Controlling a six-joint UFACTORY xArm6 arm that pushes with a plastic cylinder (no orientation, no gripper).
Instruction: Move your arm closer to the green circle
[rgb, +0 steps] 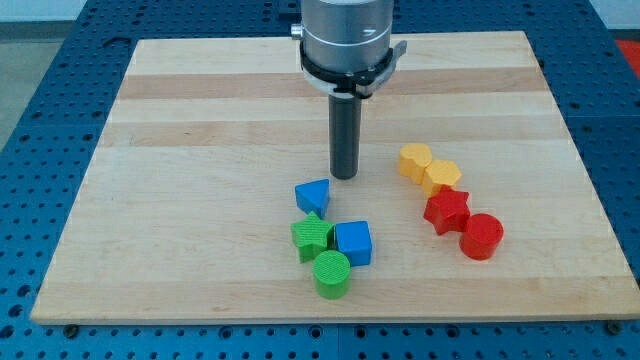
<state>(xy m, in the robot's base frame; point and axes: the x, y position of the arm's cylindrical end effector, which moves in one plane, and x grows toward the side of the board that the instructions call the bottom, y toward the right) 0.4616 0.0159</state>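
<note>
The green circle (332, 274) is a short green cylinder near the view's bottom centre of the wooden board (200, 150). It touches a green star (313, 238) above it to the left and sits just below a blue cube (353, 243). A blue triangle (313, 195) lies above the green star. My tip (345, 176) is the lower end of the dark rod, just above and to the right of the blue triangle. It stands well above the green circle in the view, apart from every block.
To the view's right lies a slanted row: a yellow hexagon-like block (415, 160), a yellow block (442, 178), a red star (447, 211) and a red cylinder (482, 236). Blue perforated table surrounds the board.
</note>
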